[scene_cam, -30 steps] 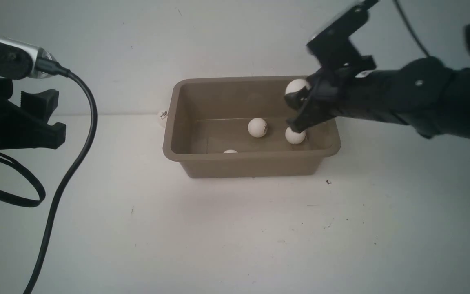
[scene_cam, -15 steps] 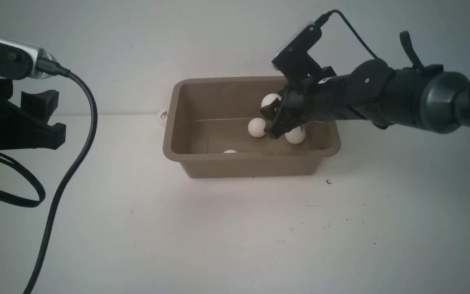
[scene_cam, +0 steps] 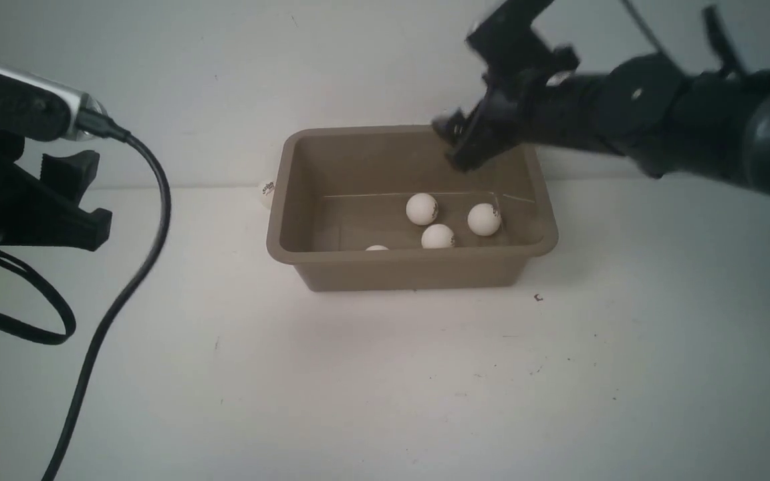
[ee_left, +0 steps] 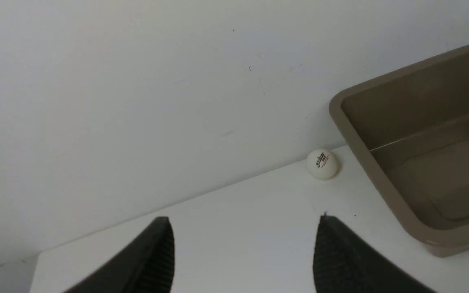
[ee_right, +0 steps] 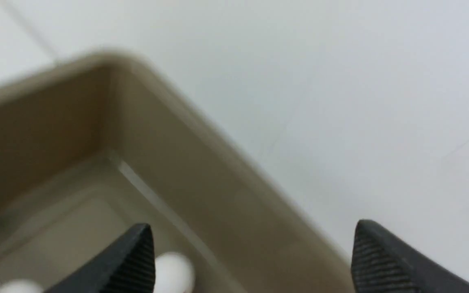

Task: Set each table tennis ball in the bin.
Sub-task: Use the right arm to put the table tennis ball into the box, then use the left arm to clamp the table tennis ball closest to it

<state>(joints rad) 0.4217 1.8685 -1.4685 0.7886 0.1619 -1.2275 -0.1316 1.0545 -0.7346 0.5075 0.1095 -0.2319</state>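
Right tool: jaws wide apart, nothing between them. It hangs over the bin, above the back wall at roughly 1 o'clock from the bin's centre. It is blurred in the front view.

Left tool: jaws apart, empty, above the counter, well off at the bin's 9 o'clock.

Four table tennis balls are in the bin:
- centre ball: on the floor near the middle
- right ball: at 3 o'clock of the centre ball, apart from it
- front ball: at 5 o'clock of the centre ball, just beside it; contact cannot be told
- hidden ball: at 7 o'clock, only its top shows over the bin's front wall

The loose ball is outside, on the counter at the bin's 10 o'clock. It is near the bin's left wall but not touching, close to the room wall. Its dark logo shows in the left wrist view.
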